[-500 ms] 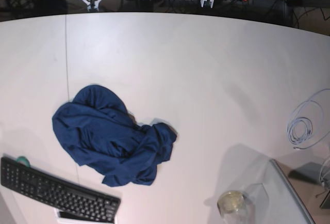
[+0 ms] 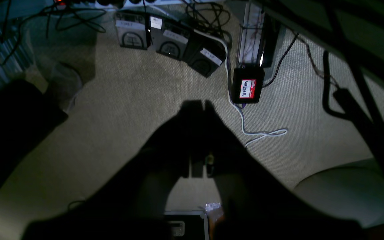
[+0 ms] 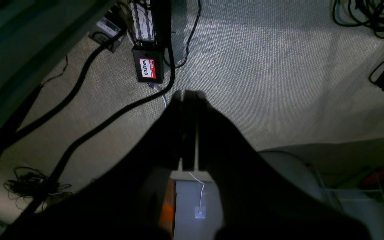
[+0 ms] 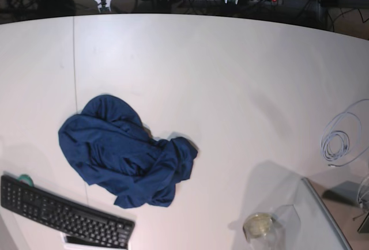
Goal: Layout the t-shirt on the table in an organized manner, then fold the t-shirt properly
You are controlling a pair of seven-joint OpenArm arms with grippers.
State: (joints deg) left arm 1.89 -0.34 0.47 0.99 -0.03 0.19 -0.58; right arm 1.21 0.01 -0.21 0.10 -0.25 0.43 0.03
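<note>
T-shirt (image 4: 125, 159) sits crumpled in a dark blue heap, lower left of the base view, on the white worktop (image 4: 230, 88), nothing laid out yet. A black keyboard (image 4: 63, 216) lies just beside the heap's lower edge, at bottom left; a coil of pale cable (image 4: 340, 140) sits at the right edge, a clear tray (image 4: 323, 218) and a small jar (image 4: 259, 225) at lower right, well apart from the cloth. Neither arm is over the worktop; both are parked past its far edge at the top of the base view. Left tool (image 2: 197, 105) is pressed together with nothing in it, pointing down at the carpet (image 2: 118, 110) with a labelled black box (image 2: 248, 88) to its right. Right tool (image 3: 188, 95) is also together and empty, over carpet and a thick black cord (image 3: 88, 133). Risks, judged from here: the heap is so bunched that a pinch could catch several layers at once and lift a wad instead of one edge; sleeves are buried, so collar and hem are hard to tell apart; dragging the cloth toward the bottom of the frame could snag or shove the keyboard. Against the earlier frame, heap, keyboard and cable are unchanged; only the arm hardware at the top edge appears slightly shifted.
</note>
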